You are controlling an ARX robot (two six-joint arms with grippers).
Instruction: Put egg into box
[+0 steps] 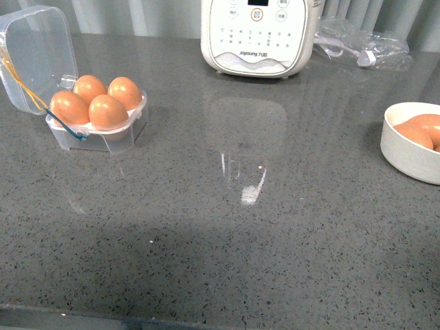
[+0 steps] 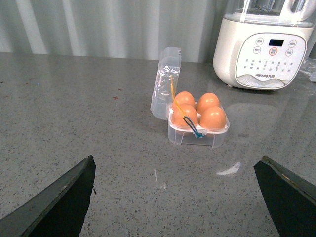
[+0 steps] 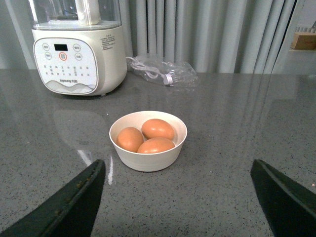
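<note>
Grey speckled stone counter lies bare closest to the robot, and over it both pincers hang empty: the left gripper has its dark fingers spread wide with nothing between them, and the right gripper likewise. Farther on, to the left, stands the small clear plastic four-cup egg box, its hinged clear lid thrown back and all four cups filled with smooth orange-brown eggs. The main risk, I judge, is that no cup is free: another egg brought over would rest on the others, then roll off or crack. The yellow elastic cord and blue elastic cord trail at the box's edge and could snag a finger, dragging the light box. Counted: two grippers, one box, four eggs in it, one round cream-white bowl on the right holding three more brown eggs, and farthest back one white button-fronted appliance and one crumpled clear plastic bag with a cable inside.
</note>
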